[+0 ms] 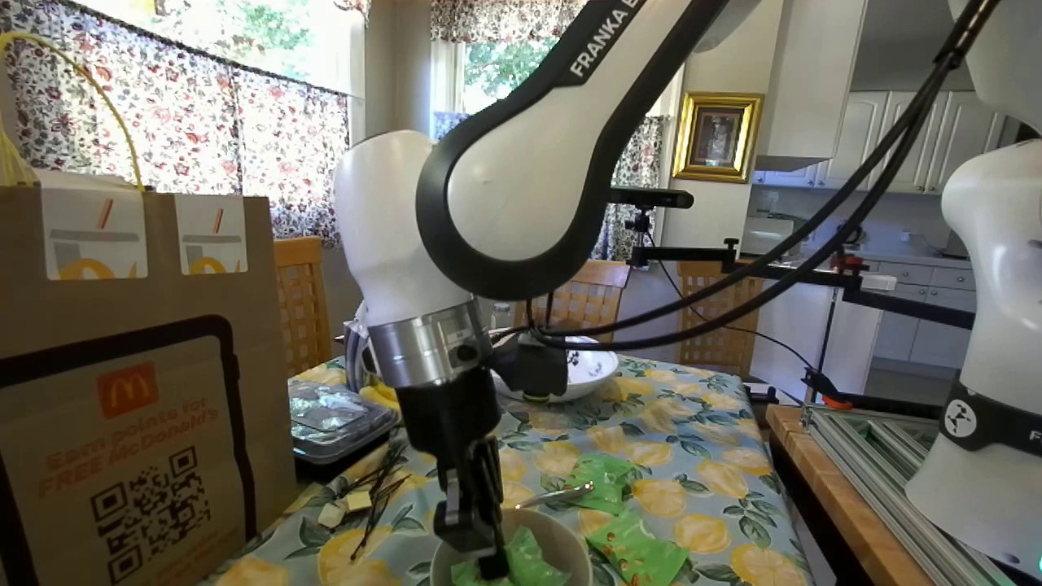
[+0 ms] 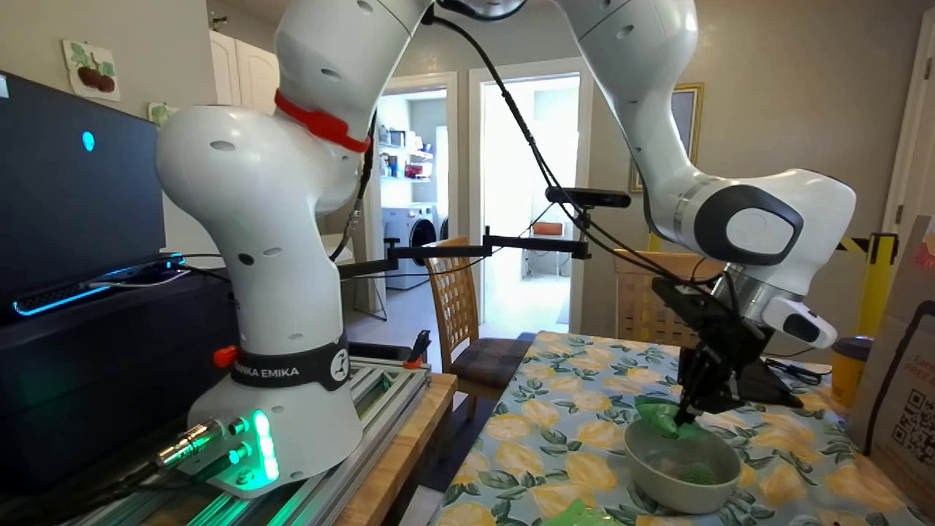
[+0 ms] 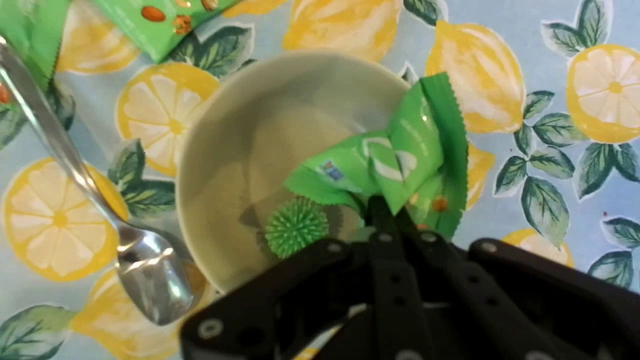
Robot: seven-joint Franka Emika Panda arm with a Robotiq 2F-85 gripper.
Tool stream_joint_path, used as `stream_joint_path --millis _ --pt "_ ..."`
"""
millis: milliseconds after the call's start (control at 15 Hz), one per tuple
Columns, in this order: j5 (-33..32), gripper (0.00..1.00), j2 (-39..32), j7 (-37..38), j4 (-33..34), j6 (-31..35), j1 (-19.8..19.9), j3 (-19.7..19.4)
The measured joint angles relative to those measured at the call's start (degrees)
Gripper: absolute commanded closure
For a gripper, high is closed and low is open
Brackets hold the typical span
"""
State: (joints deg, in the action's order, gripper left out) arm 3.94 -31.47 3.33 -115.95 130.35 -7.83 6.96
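The gripper (image 3: 385, 210) has its fingers pinched together on a crumpled green packet (image 3: 400, 155), shown most plainly in the wrist view. The crumpled green packet spreads from the fingertips over the two-to-three o'clock part of a pale round bowl (image 3: 215, 150), and one end of it crosses the rim there. Whether it rests on that rim cannot be told.

Inside the bowl, at six o'clock, lies a spiky green ball (image 3: 296, 227), near the fingers. Outside, close to the rim, the scoop of a metal spoon (image 3: 155, 275) lies at eight o'clock, its handle running up toward ten. A second packet (image 3: 170, 30), also green, lies between ten and eleven, and a third packet (image 3: 25, 30) is farther out at ten. All this is on a lemon-print tablecloth (image 1: 716, 456).

Taken from the bowl in an exterior view, a white dish (image 1: 601, 379) stands at one o'clock, a plastic box (image 1: 334, 415) between ten and eleven, and a brown paper bag (image 1: 163, 309) at ten. Taken from the bowl in an exterior view, a yellow cup (image 2: 847, 383) with a dark lid stands at two o'clock, a wooden chair (image 2: 456, 299) at ten and the arm's white base (image 2: 292, 438) at nine.
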Motion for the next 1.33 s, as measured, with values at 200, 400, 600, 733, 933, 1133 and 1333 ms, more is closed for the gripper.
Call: stream_joint_path --millis 200,400,600,733,933,1133,1333 --pt "0.2 1.0 4.1 2.2 -2.5 -0.8 0.5 -1.0" --pt "0.4 1.0 8.1 5.7 -5.6 -0.6 1.2 -2.9" --pt "3.2 1.0 11.5 7.9 -8.7 0.2 3.0 -4.6" --pt "6.1 1.0 13.4 7.9 -10.5 1.0 5.2 -5.6" --pt "10.0 0.99 15.8 6.5 -12.8 2.6 9.1 -7.2" --pt "10.4 1.0 16.7 6.1 -13.7 2.7 10.2 -7.4" --pt "9.7 1.0 16.7 7.0 -13.8 3.1 9.8 -7.5"
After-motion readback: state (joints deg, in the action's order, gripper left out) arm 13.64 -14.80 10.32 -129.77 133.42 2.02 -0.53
